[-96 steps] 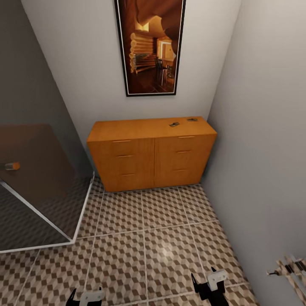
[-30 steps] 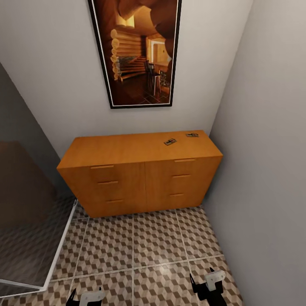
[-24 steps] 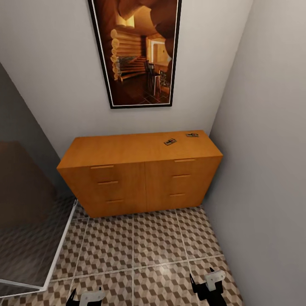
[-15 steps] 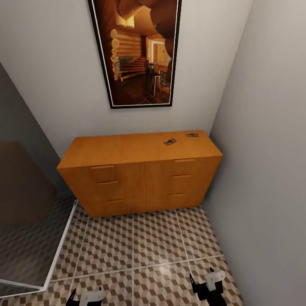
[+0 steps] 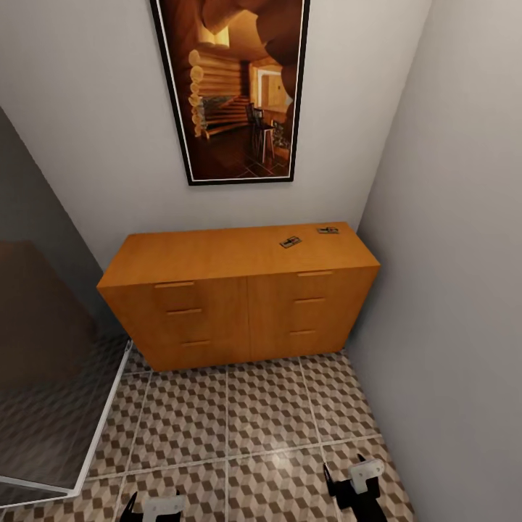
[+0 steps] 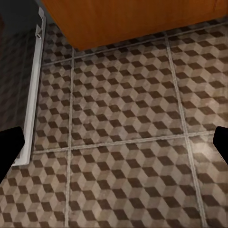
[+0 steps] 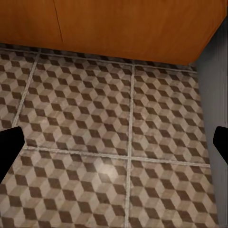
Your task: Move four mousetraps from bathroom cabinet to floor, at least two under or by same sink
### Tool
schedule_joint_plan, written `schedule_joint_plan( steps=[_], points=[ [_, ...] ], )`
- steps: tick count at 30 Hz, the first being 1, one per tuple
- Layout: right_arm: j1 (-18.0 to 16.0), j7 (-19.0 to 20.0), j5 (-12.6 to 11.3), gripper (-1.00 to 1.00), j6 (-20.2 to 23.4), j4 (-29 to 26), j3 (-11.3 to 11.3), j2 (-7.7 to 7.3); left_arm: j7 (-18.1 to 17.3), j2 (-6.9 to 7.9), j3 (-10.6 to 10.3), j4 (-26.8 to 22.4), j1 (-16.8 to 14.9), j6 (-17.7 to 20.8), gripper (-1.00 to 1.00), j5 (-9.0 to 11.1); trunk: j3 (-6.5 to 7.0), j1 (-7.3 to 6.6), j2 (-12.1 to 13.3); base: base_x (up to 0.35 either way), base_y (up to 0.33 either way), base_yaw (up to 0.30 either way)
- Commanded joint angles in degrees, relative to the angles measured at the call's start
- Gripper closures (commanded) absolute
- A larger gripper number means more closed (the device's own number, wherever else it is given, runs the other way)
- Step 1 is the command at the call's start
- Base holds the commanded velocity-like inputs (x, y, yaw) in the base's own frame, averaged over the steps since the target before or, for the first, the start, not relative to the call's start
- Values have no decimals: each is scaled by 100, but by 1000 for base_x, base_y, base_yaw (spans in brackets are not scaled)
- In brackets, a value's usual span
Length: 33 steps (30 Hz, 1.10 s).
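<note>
Cabinet: the cabinet (image 5: pixel 239 290) is being faced squarely, set against the back wall under a framed picture (image 5: pixel 232 87), with all drawers shut.
Mousetraps: two mousetraps are being seen on the cabinet top toward its right end, one (image 5: pixel 291 242) nearer the front and one (image 5: pixel 328 230) close to the back right corner, a little apart; the other two are not being made out.
Floor: the bathroom floor (image 5: pixel 239 420) is lying between the robot and the cabinet, with a glass panel (image 5: pixel 43 406) along its left side.
Change: over the last three seconds the cabinet has been brought nearer in the head view; in the last second the view has been held steady and only the left gripper (image 5: pixel 161 507) has been shifted a little.
Left fingers: in the left wrist view they are being held wide apart at the picture's edges, with nothing between them (image 6: pixel 9 147).
Right fingers: the right gripper (image 5: pixel 355 482) is likewise being held spread and empty (image 7: pixel 9 142).
Meaning: the approach is judged finished; a reach for the nearer trap is judged to be beginning.
Progress: no trap is yet being carried or laid on the floor.
</note>
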Motion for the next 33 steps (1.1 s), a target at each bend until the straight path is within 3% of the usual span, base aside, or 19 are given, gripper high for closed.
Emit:
schedule_joint_plan(
  steps=[1,6,9,16,17,25,33],
  points=[
    [-3,-87,-12,-100,7,-14,50,-3,55,-2,-47,-7,-4,-3,-100,9,-9,3,-9,0,0,0],
    [-2,-399,-15,-100,324,-196,44,-29,55,-9,-47,-4,-3,-3,-100,9,-9,3,-9,0,0,0],
    [-3,-642,-17,-100,852,-664,43,-52,55,-11,-47,-3,-3,-3,-100,9,-9,3,-9,0,0,0],
    [-3,-820,-24,-100,2358,-2369,27,-269,55,-5,-47,0,-3,-3,-100,9,-9,3,-9,0,0,0],
    [-3,-834,-26,-100,2733,-2887,6,-328,55,-4,-47,3,-3,0,-100,9,-9,3,-9,0,0,0],
    [-3,-843,-19,-100,3630,-3985,-329,-407,55,11,-47,13,-3,5,-100,9,-9,3,-9,0,0,0],
    [-3,-842,-18,-100,4958,-5442,-656,-424,55,12,-47,15,-3,5,-100,9,-9,3,-9,0,0,0]
  ],
)
